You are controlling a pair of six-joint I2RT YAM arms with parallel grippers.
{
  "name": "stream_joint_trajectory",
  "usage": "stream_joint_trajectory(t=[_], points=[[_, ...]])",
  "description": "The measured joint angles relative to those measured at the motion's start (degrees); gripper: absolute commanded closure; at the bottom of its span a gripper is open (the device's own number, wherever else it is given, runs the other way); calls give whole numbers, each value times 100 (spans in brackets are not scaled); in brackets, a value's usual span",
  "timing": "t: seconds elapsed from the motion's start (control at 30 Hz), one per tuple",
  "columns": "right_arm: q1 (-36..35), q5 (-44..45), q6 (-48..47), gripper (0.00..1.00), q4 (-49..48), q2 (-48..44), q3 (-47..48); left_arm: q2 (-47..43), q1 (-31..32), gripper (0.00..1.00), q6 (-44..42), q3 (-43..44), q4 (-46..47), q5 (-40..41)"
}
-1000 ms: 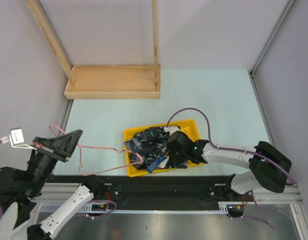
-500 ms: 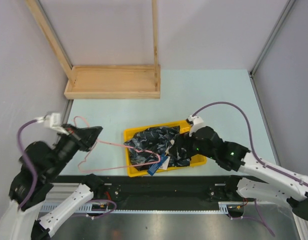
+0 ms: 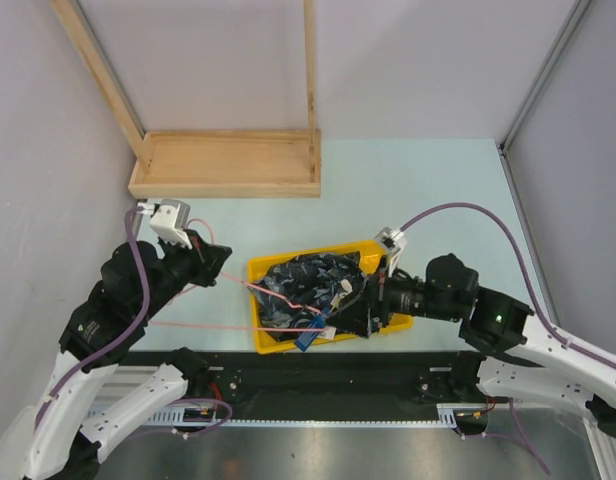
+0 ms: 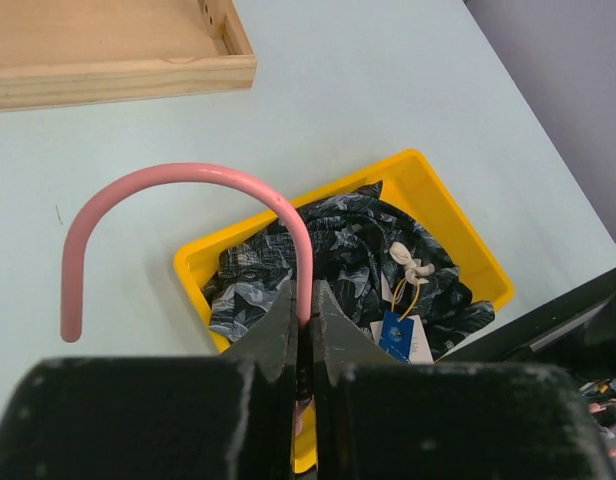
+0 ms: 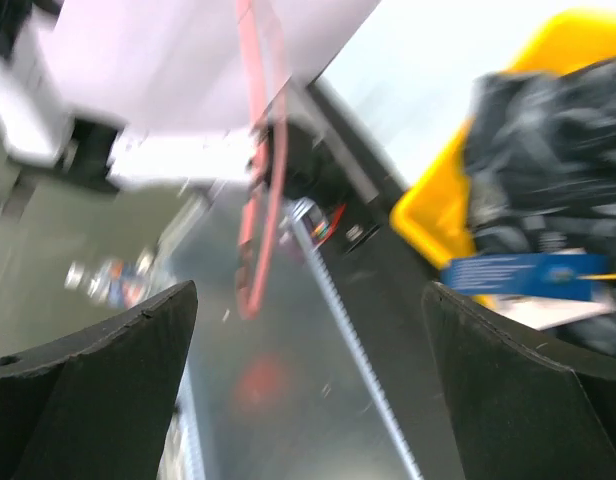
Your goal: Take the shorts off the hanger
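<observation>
The black shorts (image 3: 306, 280) with the pale print lie bunched in the yellow tray (image 3: 380, 249), their blue tag (image 3: 310, 334) at the tray's near edge. My left gripper (image 3: 215, 262) is left of the tray, shut on the pink hanger (image 3: 198, 325). The wire runs from there across the shorts; I cannot tell whether it still passes through them. In the left wrist view the left gripper (image 4: 304, 292) pinches the wire just below the hanger's hook (image 4: 178, 175), above the shorts (image 4: 348, 245). My right gripper (image 3: 350, 305) hovers open over the tray's right part. Its view is blurred, the right gripper (image 5: 308, 400) empty.
A shallow wooden tray (image 3: 225, 162) with two upright wooden posts stands at the back left. Grey walls close in on the left and right. A black rail (image 3: 338, 362) runs along the near table edge, just below the yellow tray (image 4: 443, 215).
My right gripper has opened, let go of the shorts and lifted off the tray. The left arm has swung down and rightward, carrying the hanger toward the tray.
</observation>
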State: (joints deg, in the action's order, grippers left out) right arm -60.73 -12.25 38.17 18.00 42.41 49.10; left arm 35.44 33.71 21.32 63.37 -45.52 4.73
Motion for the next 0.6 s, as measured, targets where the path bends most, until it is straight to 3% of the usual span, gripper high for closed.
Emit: stream_joint_trajectory(t=[0.17, 0.37, 0.47, 0.5, 0.6], points=[[-922, -24, -68, 12, -136, 632, 138, 7, 0, 100, -96, -2, 70, 0], [-1451, 605, -164, 21, -122, 835, 153, 4, 0, 100, -107, -15, 85, 0], [-1596, 922, -240, 32, -129, 866, 251, 2, 0, 100, -144, -70, 90, -4], [-1622, 1019, -264, 40, -129, 879, 293, 2, 0, 100, -149, -87, 85, -4], [-1646, 1198, -323, 49, -190, 940, 398, -2, 0, 100, -186, -122, 85, -22]])
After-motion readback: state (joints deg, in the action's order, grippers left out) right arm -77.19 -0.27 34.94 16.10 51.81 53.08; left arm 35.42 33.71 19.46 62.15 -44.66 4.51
